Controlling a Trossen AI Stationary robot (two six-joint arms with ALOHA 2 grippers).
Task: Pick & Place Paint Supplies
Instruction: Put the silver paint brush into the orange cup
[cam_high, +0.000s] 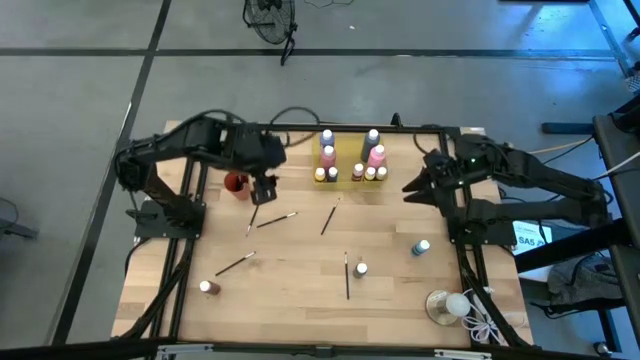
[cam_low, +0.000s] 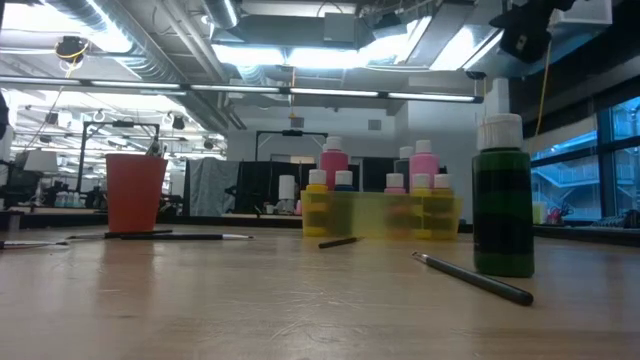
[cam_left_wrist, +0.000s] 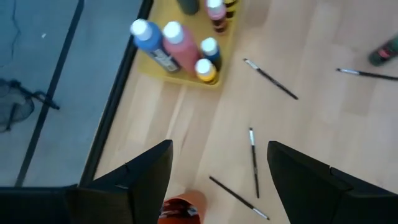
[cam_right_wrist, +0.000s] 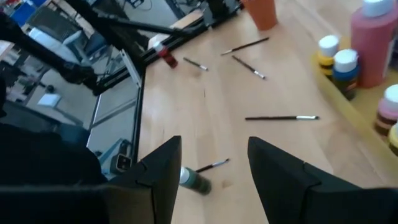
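Nearest the front edge of the bench (cam_high: 300, 300), a clear dish (cam_high: 440, 305) with a white ball (cam_high: 457, 304) and cord is sitting at the right corner, and a small red bottle (cam_high: 207, 287) is standing at the left. Just behind them, a dark green bottle (cam_high: 360, 269) is standing beside a paintbrush (cam_high: 347, 276), another brush (cam_high: 235, 264) is lying to the left, and a blue bottle (cam_high: 421, 247) is standing toward the right.

Farther back, three more brushes (cam_high: 276, 220) (cam_high: 327, 221) are lying loose around mid-bench.

Behind those, the left end effector (cam_high: 262, 192) is hovering just beside an orange cup (cam_high: 235, 184), its fingers (cam_left_wrist: 146, 177) standing spread with nothing between them. Across the bench, the right end effector (cam_high: 412, 188) is hanging above the wood near the tray, fingers (cam_right_wrist: 158, 171) likewise parted and holding nothing.

At the back, a yellow tray (cam_high: 349, 165) is holding the gathered paint bottles: two tall pink ones (cam_high: 327, 152) (cam_high: 376, 153), two darker tall ones behind them, and several small yellow-bodied ones along its front edge.
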